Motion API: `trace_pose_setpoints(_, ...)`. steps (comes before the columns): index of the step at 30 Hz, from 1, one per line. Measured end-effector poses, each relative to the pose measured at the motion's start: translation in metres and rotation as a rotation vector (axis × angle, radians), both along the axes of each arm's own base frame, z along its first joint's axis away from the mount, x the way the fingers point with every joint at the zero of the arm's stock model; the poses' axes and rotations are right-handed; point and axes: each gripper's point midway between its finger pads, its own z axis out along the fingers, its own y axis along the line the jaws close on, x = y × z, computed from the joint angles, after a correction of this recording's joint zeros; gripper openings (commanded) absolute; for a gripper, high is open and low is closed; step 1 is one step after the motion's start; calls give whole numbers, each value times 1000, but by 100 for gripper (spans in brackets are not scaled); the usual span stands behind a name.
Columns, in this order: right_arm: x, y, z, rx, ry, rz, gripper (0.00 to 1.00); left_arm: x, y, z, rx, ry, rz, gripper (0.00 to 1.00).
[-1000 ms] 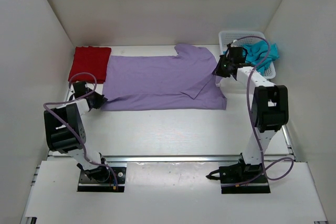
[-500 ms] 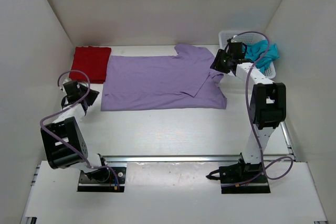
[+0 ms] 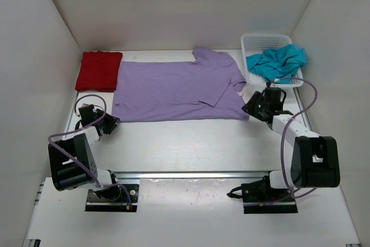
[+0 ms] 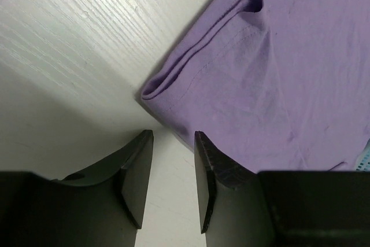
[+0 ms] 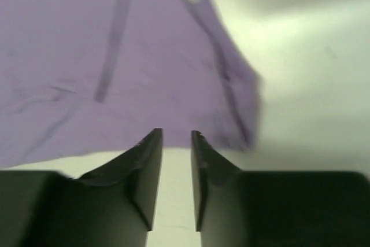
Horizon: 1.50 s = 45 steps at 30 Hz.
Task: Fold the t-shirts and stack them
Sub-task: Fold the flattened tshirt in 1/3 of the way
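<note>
- Left fingers (image 3: pixel 111 122): parted by a narrow gap with nothing in it, low over the tabletop (image 3: pixel 185 143).
- Just ahead of them and slightly left lies the near-left corner of the purple shirt (image 4: pixel 248 85). Its doubled hem is close to the tips but touches neither finger.
- Right fingers (image 3: pixel 250 108): also slightly parted and empty. The shirt's near hem runs just ahead of the tips, and its near-right corner is ahead and off to their right. This view is blurred.
- The purple shirt lies flat, its long axis running from one pair of fingers to the other, so each arm is nearer its own corner.
- Judgement: a two-corner pinch looks next, which needs a short reach forward from each side.
- Farther out past the left fingers, the red shirt (image 3: pixel 99 70) lies folded just beside the purple one.
- Past the right fingers, the teal shirt (image 3: pixel 276 62) is bunched in the basket (image 3: pixel 260 41).
</note>
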Motion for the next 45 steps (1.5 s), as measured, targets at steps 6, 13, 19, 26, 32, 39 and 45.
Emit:
trace_pose_setpoints(6,-45,-23,-61,24,160,-93,39,0,3,0,13,-2,16,43)
trace_pose_setpoints(13,-25,-25,-66,47,141,-97,19,10,3,-7,15,6,12,12)
trace_pose_setpoints(19,-20,-29,-71,65,155,-116,0,22,1,-7,14,1,-8,0)
trace_pose_setpoints(26,-39,-25,-56,64,119,-125,0,14,6,-5,26,22,-6,0)
trace_pose_setpoints(32,-84,-22,-52,71,116,-125,0,-16,20,6,50,34,29,0)
trace_pose_setpoints(39,-128,-26,-40,101,86,-156,0,-85,11,-3,70,108,58,0)
trace_pose_setpoints(45,-150,-11,-28,125,83,-131,27,-109,-10,2,87,158,-31,41)
